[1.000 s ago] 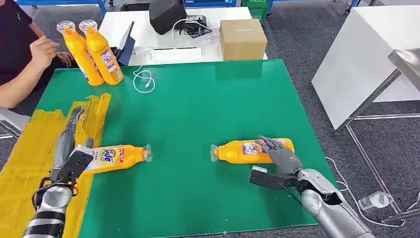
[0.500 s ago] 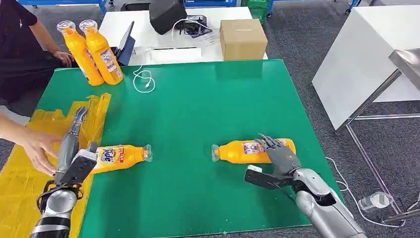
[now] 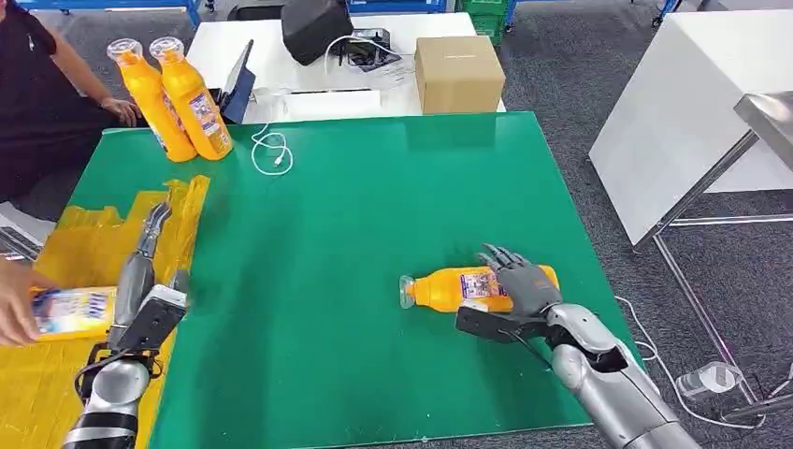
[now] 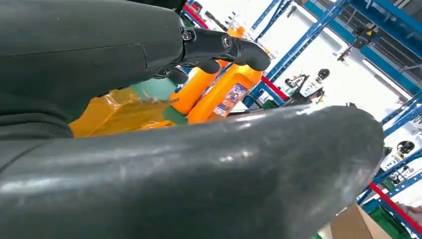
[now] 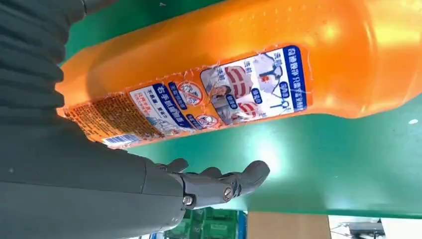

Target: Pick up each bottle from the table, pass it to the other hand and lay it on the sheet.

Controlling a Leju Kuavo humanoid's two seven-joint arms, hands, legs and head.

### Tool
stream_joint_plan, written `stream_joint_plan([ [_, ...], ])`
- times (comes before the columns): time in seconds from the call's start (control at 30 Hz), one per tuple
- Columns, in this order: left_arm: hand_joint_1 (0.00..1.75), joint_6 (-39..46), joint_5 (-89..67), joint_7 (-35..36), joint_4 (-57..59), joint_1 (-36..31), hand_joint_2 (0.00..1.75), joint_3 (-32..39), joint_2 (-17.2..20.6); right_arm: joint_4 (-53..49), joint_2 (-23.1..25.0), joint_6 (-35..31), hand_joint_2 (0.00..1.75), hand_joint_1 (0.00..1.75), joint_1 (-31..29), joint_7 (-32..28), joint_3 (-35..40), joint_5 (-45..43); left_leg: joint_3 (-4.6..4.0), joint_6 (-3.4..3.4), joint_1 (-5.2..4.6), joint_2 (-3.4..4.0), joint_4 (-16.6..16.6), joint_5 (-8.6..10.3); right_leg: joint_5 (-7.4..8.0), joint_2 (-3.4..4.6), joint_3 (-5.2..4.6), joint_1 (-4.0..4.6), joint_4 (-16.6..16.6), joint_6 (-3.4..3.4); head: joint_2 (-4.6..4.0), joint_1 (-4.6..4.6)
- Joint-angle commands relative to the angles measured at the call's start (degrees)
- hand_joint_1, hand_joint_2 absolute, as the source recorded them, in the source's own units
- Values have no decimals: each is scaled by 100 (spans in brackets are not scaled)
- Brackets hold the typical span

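An orange bottle (image 3: 449, 286) lies on its side on the green table (image 3: 374, 187), cap pointing left. My right hand (image 3: 522, 285) rests over its base end with fingers spread; in the right wrist view the bottle (image 5: 224, 74) lies along the palm and the fingers (image 5: 224, 184) stretch out past it, not curled around it. My left hand (image 3: 138, 271) is raised and empty, its straight fingers over the yellow sheet (image 3: 93, 238). A person's hand (image 3: 14, 304) holds a second bottle (image 3: 75, 311) on the sheet. Two more bottles (image 3: 173, 98) stand upright at the table's far left corner.
A white cable (image 3: 271, 150) lies near the upright bottles. Behind the green table, a white table carries a cardboard box (image 3: 458, 73), a black object (image 3: 313, 28) and a tablet (image 3: 238, 79). Another white table (image 3: 683, 103) stands to the right.
A person's hand took the bottle lying beside my left hand and carried it left onto the sheet. My right hand moved closer over the other bottle.
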Motion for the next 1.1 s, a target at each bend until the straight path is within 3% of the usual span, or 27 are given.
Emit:
stream_joint_plan([
  [0.03,0,-68,49,-2,250,-246,0,-89,-97,959,59,253,175,0,-673,83,430,-19,0,-2,4,6,1,0,3,5,0,4,-1,-6,0,2],
  [0.17,0,-89,142,-28,308,-298,0,-136,-127,1363,-135,641,175,0,-867,218,642,-97,3,-3,13,13,4,2,10,11,5,15,-7,-13,0,2],
  [0.33,0,-155,299,-82,411,-275,0,-248,-177,1705,-549,1138,175,0,-579,438,965,-29,12,0,6,-10,-2,2,2,-11,17,5,-13,-5,0,0],
  [0.37,0,-154,336,-106,480,-332,0,-289,-190,1783,-603,1115,175,66,-512,438,1015,-18,18,0,12,-22,-4,2,2,-23,31,12,-23,-7,0,2],
  [0.4,0,-147,378,-122,567,-412,0,-358,-194,1961,-580,1058,175,66,-430,415,1069,-23,15,1,10,-26,0,2,0,-27,29,10,-20,-6,0,2],
  [0.43,0,-141,387,-121,590,-439,0,-372,-198,2006,-562,1003,175,175,-373,386,1081,-24,23,1,10,-26,0,2,0,-26,36,9,-22,-4,0,0],
  [0.67,0,-105,557,-126,848,-559,0,-492,-169,2716,-53,821,175,175,-561,360,1314,89,79,5,20,-21,-5,-4,8,-22,35,20,-44,-7,0,2],
  [0.73,0,-168,702,-110,711,-425,0,-417,-176,2614,194,353,175,175,-559,236,1006,-148,86,10,23,-17,-7,4,18,-21,44,25,-52,-9,0,4],
  [0.8,0,-537,1030,49,411,-124,0,-250,-236,2151,591,-251,175,175,-388,112,559,-377,92,9,26,4,-10,6,24,-8,44,26,-55,-9,0,4],
  [0.87,0,-647,1105,74,321,-1,0,-203,-280,1846,685,-280,175,175,-310,216,498,-368,104,10,21,28,-5,-8,16,16,53,20,-41,-3,0,9],
  [0.9,0,-1058,1433,191,260,74,0,-159,-368,1442,805,-511,175,175,-111,-20,222,-582,87,9,24,37,-10,-2,29,24,47,24,-46,-3,0,2],
  [0.93,0,-1507,1741,340,225,147,0,-201,-431,1066,895,-760,175,175,41,-321,43,-734,101,17,19,41,-2,-8,22,33,100,19,-34,9,0,3],
  [1.03,0,-2390,2600,522,-11,399,0,-352,-620,243,1133,-1233,175,175,258,-341,-213,-455,100,17,23,53,4,-8,21,50,97,27,-30,12,0,7],
  [1.1,0,-2645,3240,509,-418,712,0,-481,-815,-497,1200,-1155,175,175,412,-508,-343,-733,83,16,18,60,7,-8,21,56,75,23,-20,10,0,0],
])
